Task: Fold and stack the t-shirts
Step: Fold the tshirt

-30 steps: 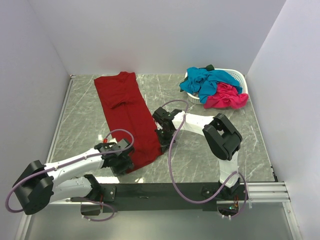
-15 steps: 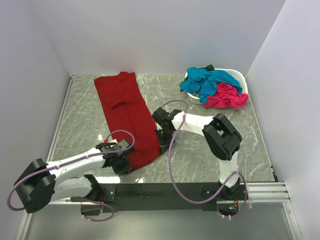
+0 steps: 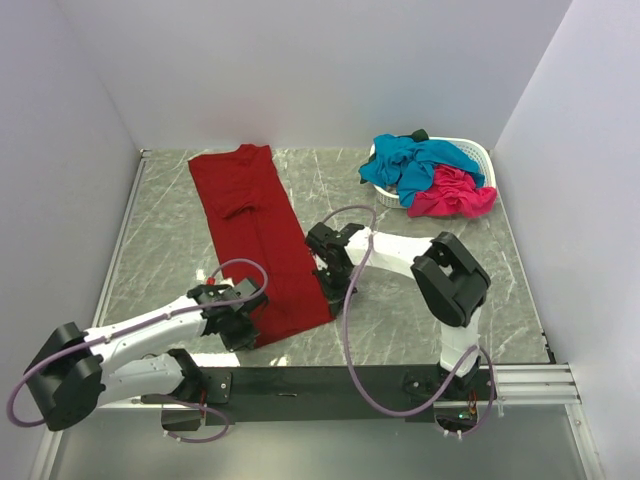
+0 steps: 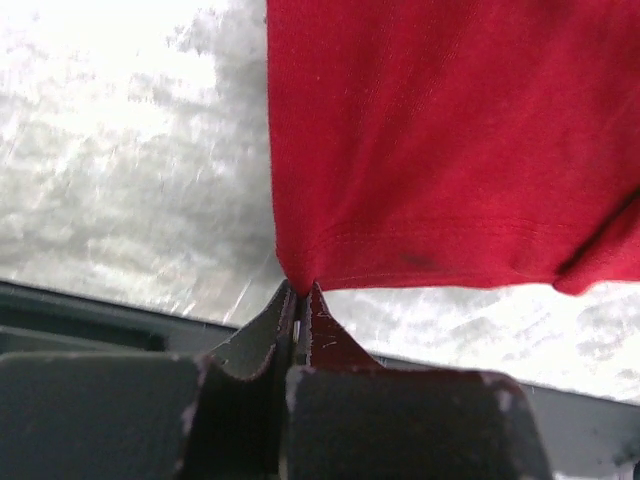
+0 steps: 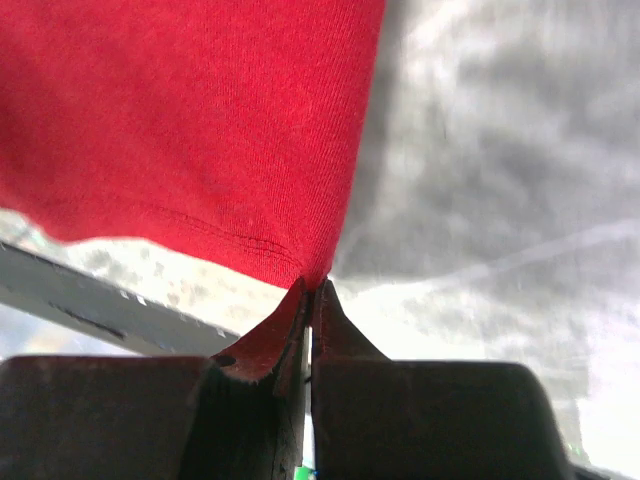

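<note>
The dark red t-shirt (image 3: 255,225) lies as a long folded strip from the back left toward the middle of the table. My left gripper (image 3: 238,322) is shut on the near left corner of its hem; in the left wrist view the red cloth (image 4: 450,150) runs into the closed fingertips (image 4: 300,292). At the near right corner, my right gripper (image 3: 334,284) is shut on the hem, the red cloth (image 5: 200,130) pinched at its tips (image 5: 312,288). A teal-blue t-shirt (image 3: 415,160) and a hot pink t-shirt (image 3: 455,195) are heaped in the basket.
A white latticed basket (image 3: 478,152) stands at the back right against the wall. White walls close in the marble table (image 3: 160,250) on three sides. A black rail (image 3: 320,380) runs along the near edge by the arm bases.
My left gripper has closed on the hem's near left corner. The right gripper, still shut on the other corner, moved slightly nearer, and the near hem now lies straighter.
</note>
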Available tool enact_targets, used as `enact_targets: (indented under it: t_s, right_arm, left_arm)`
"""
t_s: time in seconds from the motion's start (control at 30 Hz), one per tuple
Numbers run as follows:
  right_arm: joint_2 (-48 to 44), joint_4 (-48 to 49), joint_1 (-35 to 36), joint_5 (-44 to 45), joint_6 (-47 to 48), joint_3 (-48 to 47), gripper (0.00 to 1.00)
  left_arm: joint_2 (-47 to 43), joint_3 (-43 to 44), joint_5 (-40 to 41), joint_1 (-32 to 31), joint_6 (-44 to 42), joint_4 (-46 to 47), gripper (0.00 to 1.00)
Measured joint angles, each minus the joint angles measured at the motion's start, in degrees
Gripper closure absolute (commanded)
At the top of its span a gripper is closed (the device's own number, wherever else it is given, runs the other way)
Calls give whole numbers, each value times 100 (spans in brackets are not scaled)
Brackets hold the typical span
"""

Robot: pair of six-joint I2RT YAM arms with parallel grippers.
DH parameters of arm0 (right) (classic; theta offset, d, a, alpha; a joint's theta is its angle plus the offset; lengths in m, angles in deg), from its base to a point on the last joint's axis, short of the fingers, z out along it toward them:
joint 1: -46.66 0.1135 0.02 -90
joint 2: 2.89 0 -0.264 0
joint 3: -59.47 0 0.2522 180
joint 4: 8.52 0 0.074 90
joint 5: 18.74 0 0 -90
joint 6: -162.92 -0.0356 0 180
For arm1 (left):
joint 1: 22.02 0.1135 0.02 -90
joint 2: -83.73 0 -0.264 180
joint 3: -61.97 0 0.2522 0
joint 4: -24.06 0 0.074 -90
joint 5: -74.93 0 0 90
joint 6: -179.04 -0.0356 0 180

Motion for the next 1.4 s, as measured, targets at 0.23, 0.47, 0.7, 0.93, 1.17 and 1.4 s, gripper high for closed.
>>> enact_targets:
  t_s: [0.23,0.47,0.7,0.93,1.17,1.4]
  right_arm:
    - [-507,-413,151,11,76,168,100]
    - [-621,-780,420,-72,140,229,100]
    - [-1043,-1163,562,-227,92,382,100]
    - [-968,-1438,540,-212,20,-286,100]
    - [-319,-1473,286,-105,44,-1320,100]
    - [730,-1596,-179,-13,232,-2761,100]
  left_arm:
    - [-605,90,-398,0,-177,-385,100]
    - [-1390,90,-1064,0,-120,-623,100]
    - [-1910,216,-1456,-33,160,-763,100]
    - [-1139,903,-1344,7,24,-754,100]
    - [-708,946,-1259,1394,-881,-693,100]
    - [17,1078,-1091,2385,-1805,-83,100]
